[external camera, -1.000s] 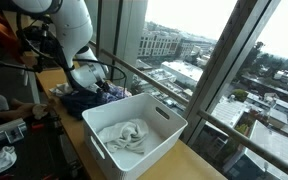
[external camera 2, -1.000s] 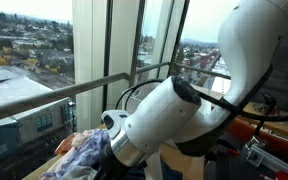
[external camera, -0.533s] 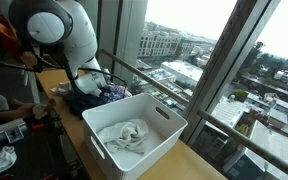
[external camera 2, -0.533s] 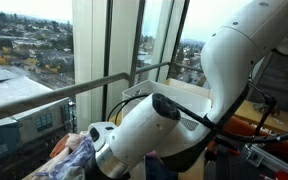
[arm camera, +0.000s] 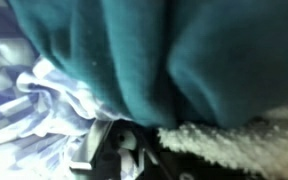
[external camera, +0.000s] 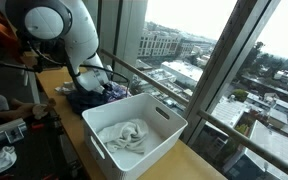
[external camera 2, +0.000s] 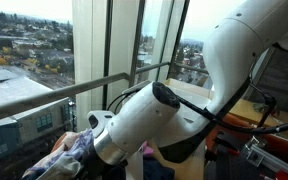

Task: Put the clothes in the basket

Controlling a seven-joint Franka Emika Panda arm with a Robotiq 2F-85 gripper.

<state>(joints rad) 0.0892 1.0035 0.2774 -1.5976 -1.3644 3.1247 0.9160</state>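
**A:** Where do things stand?

**B:** The clothes (external camera: 92, 95) lie heaped on the surface (external camera: 199, 165) just beside the basket (external camera: 154, 152). The basket holds one white garment (external camera: 122, 135). The gripper (arm camera: 119, 143) is down in the heap with its jaws together.

**A:** Together on what?

**B:** I can't tell. Teal cloth (arm camera: 154, 50) fills the wrist view, with plaid (arm camera: 24, 110) on one side and fleece (arm camera: 234, 140) on the other. The fingertips are only a dark blur.

**A:** What could go wrong?

**B:** If the pinch is thin, it could slip on the lift and drop the piece short of the basket. If the jaws hold two layers, the trailing one could drag the heap off the surface or snag on the basket's rim.

**A:** Do the outside cameras help?

**B:** Hardly. In both exterior views the arm (external camera 2: 184, 110) covers the gripper, and in an exterior view only a corner of the clothes (external camera 2: 69, 155) peeks out beneath it. The far side of the heap is hidden too.
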